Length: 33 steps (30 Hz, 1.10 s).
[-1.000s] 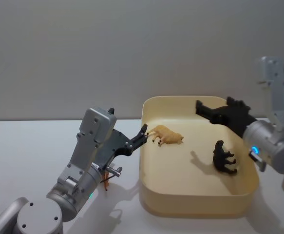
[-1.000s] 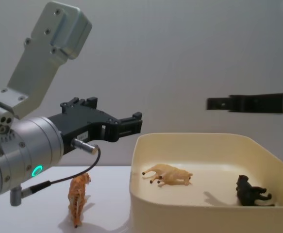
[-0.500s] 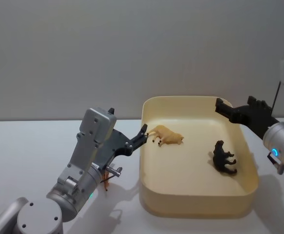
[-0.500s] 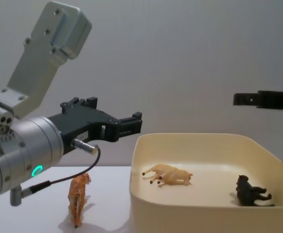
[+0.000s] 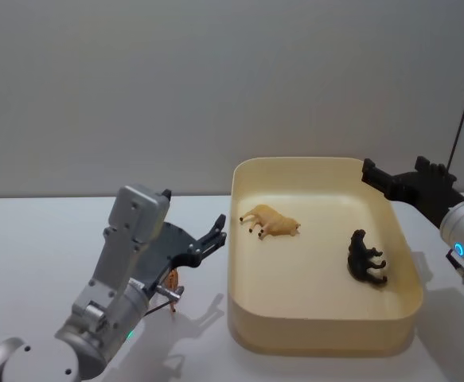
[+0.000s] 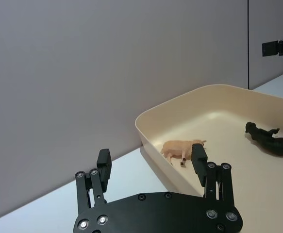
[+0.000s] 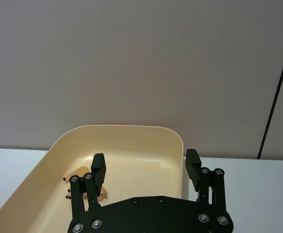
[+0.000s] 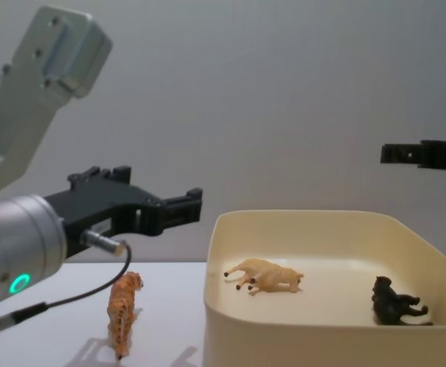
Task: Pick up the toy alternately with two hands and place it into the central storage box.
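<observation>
Left gripper (image 5: 214,235) open beside the central storage box (image 5: 319,344); right gripper (image 5: 372,173) open over its far right rim.

Head view: I read the left gripper fingers as apart, just outside the box's left wall, with an orange tiger toy (image 5: 172,280) on the table (image 5: 25,239) under the arm. A tan toy (image 5: 271,222) lies on its side at the far left of the box floor, and a black toy (image 5: 366,257) sits toward the right. Left wrist view: the left gripper (image 6: 151,156) is spread wide, with the box rim (image 6: 190,97) and the tan toy (image 6: 182,148) beyond it. Right wrist view: the right gripper (image 7: 145,162) is likewise spread, facing the box (image 7: 126,128). Chest view: the tiger (image 8: 123,310) stands upright left of the box wall (image 8: 284,344), apart from it and below the left gripper (image 8: 192,205). The right gripper (image 8: 391,153) hangs high at the right edge.
</observation>
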Available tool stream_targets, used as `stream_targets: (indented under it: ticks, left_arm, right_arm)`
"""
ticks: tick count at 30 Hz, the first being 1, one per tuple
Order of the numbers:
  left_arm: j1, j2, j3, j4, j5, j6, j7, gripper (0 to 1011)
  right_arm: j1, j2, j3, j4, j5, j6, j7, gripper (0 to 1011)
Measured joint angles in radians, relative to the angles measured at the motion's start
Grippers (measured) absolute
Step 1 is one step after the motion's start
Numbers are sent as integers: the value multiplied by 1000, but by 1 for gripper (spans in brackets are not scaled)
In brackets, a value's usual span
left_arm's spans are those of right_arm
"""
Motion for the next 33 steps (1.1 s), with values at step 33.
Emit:
stream_targets:
  ticks: [33]
  left_arm:
    - [6, 13, -48, 91, -251, 188, -60, 1001]
  right_arm:
    - [-6, 5, 5, -7, 5, -1, -4, 1001]
